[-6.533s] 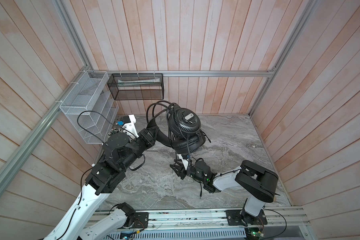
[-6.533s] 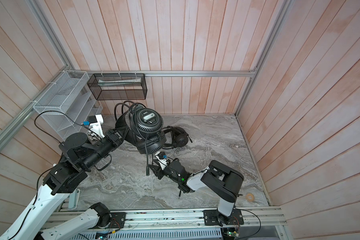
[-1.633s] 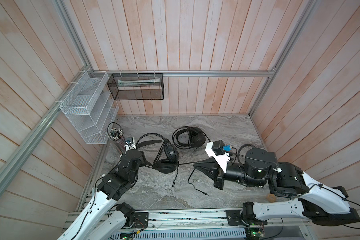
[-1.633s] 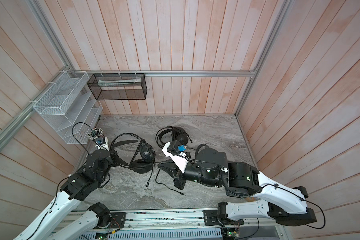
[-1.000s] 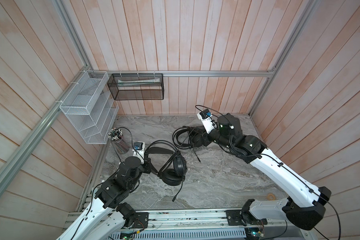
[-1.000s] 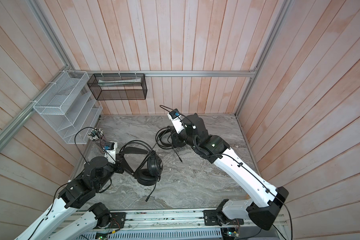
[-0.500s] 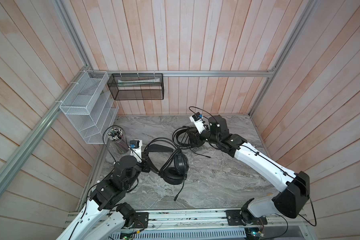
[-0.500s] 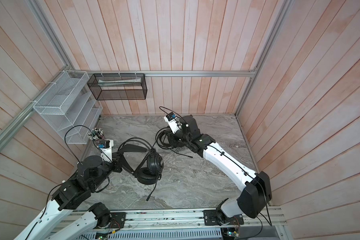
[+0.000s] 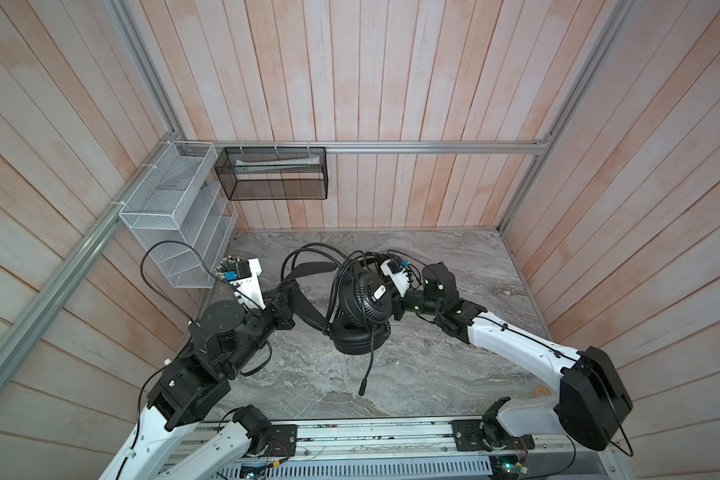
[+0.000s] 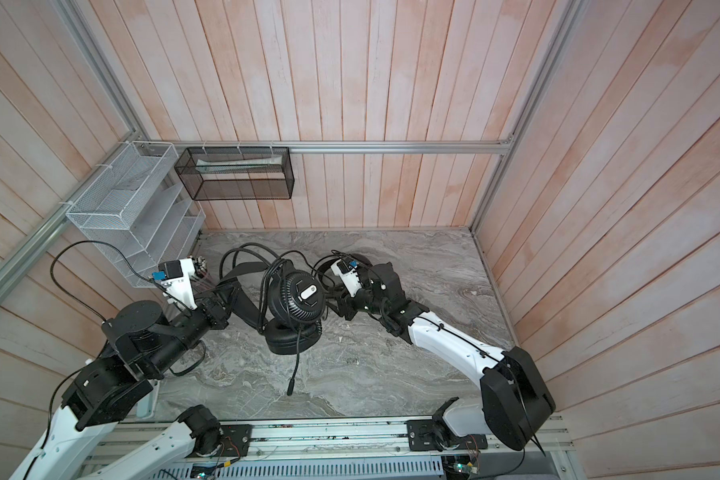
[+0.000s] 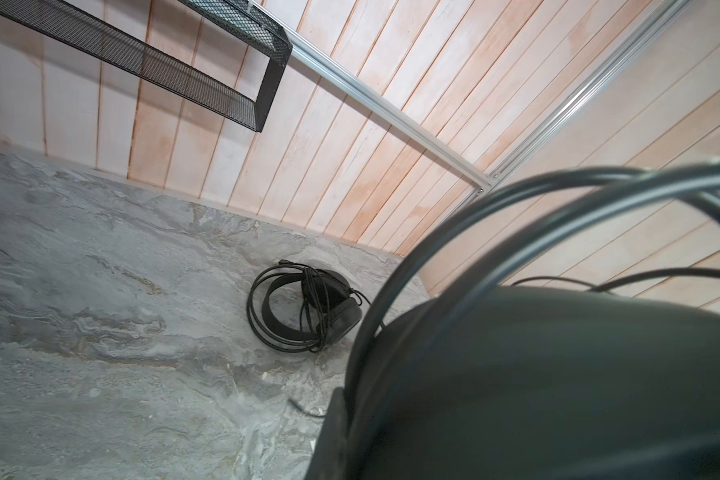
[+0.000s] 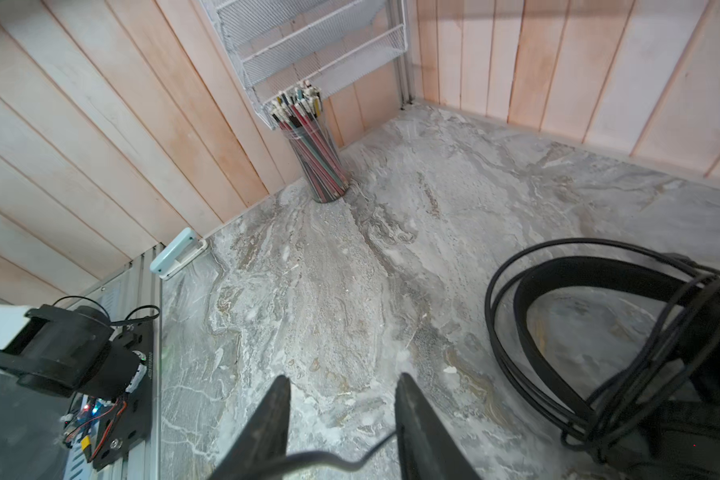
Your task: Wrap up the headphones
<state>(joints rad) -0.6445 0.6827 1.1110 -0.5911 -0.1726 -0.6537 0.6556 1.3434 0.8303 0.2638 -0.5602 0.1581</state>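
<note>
Now pinching the headset (image 9: 356, 338) by its headband (image 9: 308, 311) in the clenched left gripper (image 9: 285, 318) over the marble tabletop (image 9: 433, 374); holding the right gripper (image 12: 341, 380) released beside the earcup (image 9: 368, 297), risking wound cable (image 9: 370, 357) slackening, unspooling.

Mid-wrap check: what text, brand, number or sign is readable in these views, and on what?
No text can be read in any view.
White badge on the upper earcup of the centre headphones: a small dark mark, too small to read.
</note>
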